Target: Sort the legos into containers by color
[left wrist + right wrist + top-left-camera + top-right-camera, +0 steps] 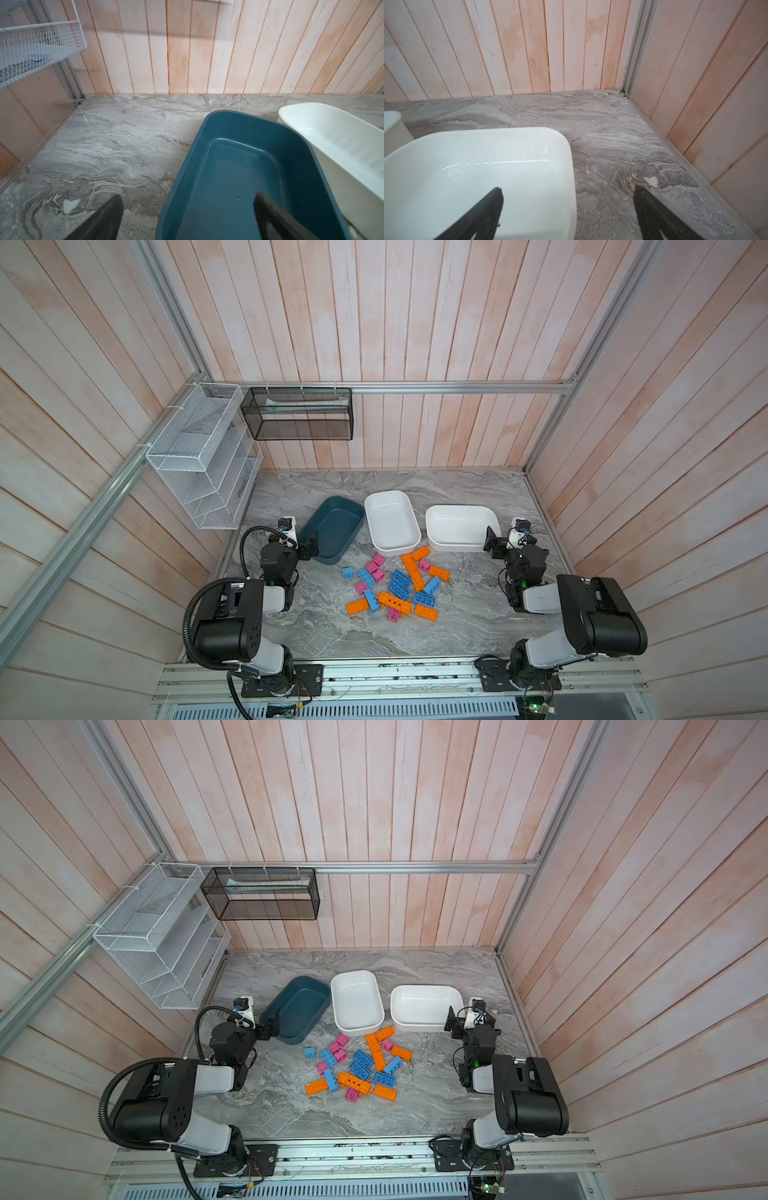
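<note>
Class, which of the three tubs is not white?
The dark teal tub, leftmost in both top views; the middle tub and right tub are white.

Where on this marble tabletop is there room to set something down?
Free: the strip between the teal and white plastic tubs and the plank wall; the patch between the blue, pink and orange brick pile and the metal front rail. Crowded: that pile.

My table [457, 626] looked like matt grey marbled stone. The dark teal tub [338, 526], the white tub beside it [392, 516] and the white tub farther right [459, 526] were smooth, glossy plastic that caught highlights. The legos [399, 589] were studded plastic. The walls [415, 323] were matt whitewashed wood planks. The rack [195, 456] was white metal mesh and the basket [297, 414] black mesh. My left pincer [188, 197] looked matt black.
</note>
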